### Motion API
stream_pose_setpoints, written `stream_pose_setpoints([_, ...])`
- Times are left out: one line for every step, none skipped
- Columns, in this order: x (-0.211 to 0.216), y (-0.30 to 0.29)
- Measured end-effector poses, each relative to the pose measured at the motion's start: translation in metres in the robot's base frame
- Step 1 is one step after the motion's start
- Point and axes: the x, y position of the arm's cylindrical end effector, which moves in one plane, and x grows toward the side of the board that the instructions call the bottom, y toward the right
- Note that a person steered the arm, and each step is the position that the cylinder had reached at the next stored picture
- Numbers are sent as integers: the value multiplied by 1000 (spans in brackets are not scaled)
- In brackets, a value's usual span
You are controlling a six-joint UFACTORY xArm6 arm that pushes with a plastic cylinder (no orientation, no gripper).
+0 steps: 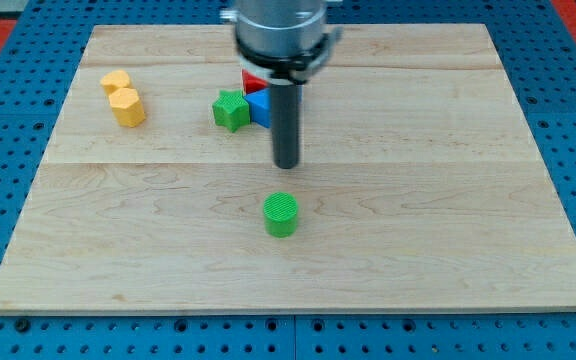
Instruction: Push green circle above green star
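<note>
The green circle (280, 214) lies on the wooden board (418, 200) below the middle. The green star (231, 110) sits nearer the view's top left, touching a blue block (259, 107). My tip (286, 164) stands just above the green circle and a little to the right of it, apart from it, and to the lower right of the green star. The rod and arm hide most of the red and blue cluster.
A red block (251, 82) peeks out above the blue one, partly hidden by the arm. Two yellow blocks (120, 97) sit at the board's upper left. Blue pegboard surrounds the board.
</note>
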Motion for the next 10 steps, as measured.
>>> stream_pose_setpoints([75, 3])
stream_pose_setpoints([78, -78])
stream_pose_setpoints([86, -89])
stream_pose_setpoints([113, -94])
stream_pose_setpoints([127, -180])
stream_pose_setpoints([74, -176])
stream_pose_setpoints([9, -167])
stream_pose_setpoints([49, -164])
stream_pose_setpoints([68, -199])
stream_pose_setpoints([27, -233])
